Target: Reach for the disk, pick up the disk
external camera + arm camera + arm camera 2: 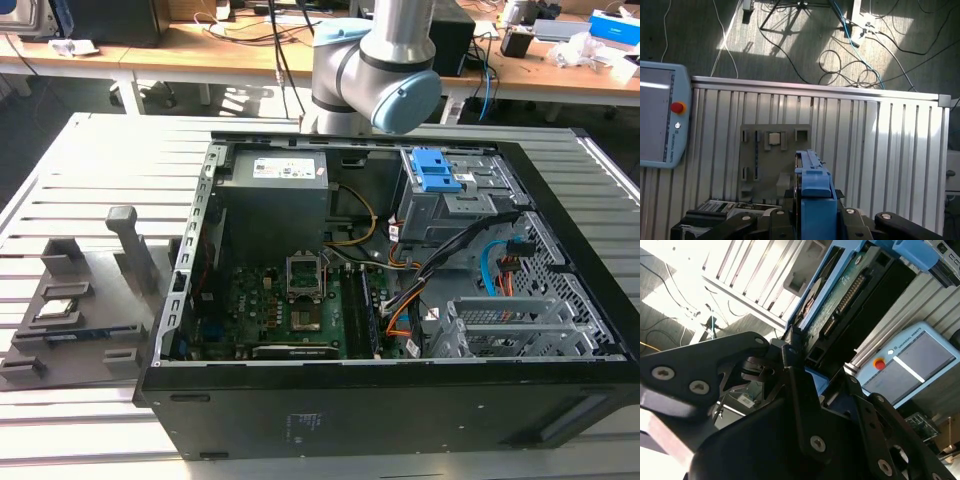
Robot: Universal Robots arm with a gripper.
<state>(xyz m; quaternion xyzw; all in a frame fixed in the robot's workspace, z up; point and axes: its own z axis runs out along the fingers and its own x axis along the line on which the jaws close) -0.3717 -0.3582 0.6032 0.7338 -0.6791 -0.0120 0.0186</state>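
In both wrist views the disk [815, 186] sits between my gripper's black fingers, high above the slatted table. The first wrist view shows it edge-on, with its blue plastic frame facing the camera. Its green circuit-board side [850, 290] and blue frame edge show in the second wrist view. My gripper [815, 200] is shut on the disk, one finger [792, 352] pressed against its near end. The exterior view shows the arm's grey and blue joint [375, 60] raised behind the open computer case [400, 410].
A grey fixture plate [80, 310] with slots lies on the table [880, 150] at the exterior view's left of the case. Inside the case are a grey power-supply box [275, 175] and a drive cage with blue latch tabs [437, 170]. A teach pendant [660, 115] lies beside the table.
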